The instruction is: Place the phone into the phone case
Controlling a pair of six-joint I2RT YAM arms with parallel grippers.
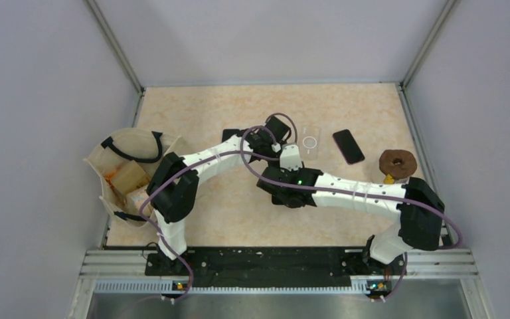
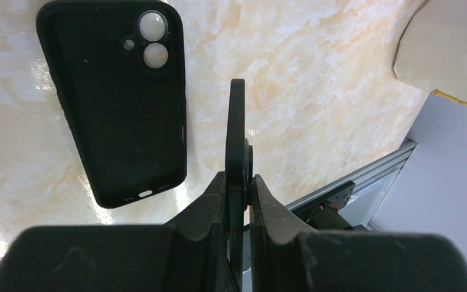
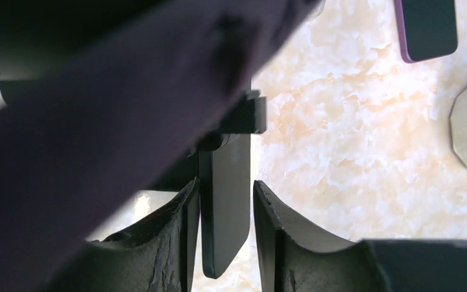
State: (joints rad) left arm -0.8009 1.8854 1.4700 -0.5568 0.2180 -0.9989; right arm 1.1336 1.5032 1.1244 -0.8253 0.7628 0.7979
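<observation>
Nearest in my left wrist view, the left gripper (image 2: 238, 182) is clamped across the flat faces of the phone (image 2: 237, 121). I see the phone edge-on, a thin black slab standing out of the fingers with a small bump on one face, probably the camera. It hangs in the air over the middle of the table (image 1: 226, 206), a little toward the far edge. The right gripper (image 3: 225, 185) straddles the same phone from the other side: one finger looks to touch a face and a sliver of light shows at the other, so I read those jaws as part open and not gripping. The case (image 2: 118, 115) lies flat, seemingly hollow side up, left of the middle, between my left wrist and the bag. The bag (image 1: 129, 169) sits at the left edge. I judge the phone stiff, dense for its size and slick on its faces, so a pinch there could slip or twist. I would hold it at one end and leave the other end free to seat first. The case looks matte, light and bendy, likely to skate on the table, so I'd pin one corner with the other arm.
</observation>
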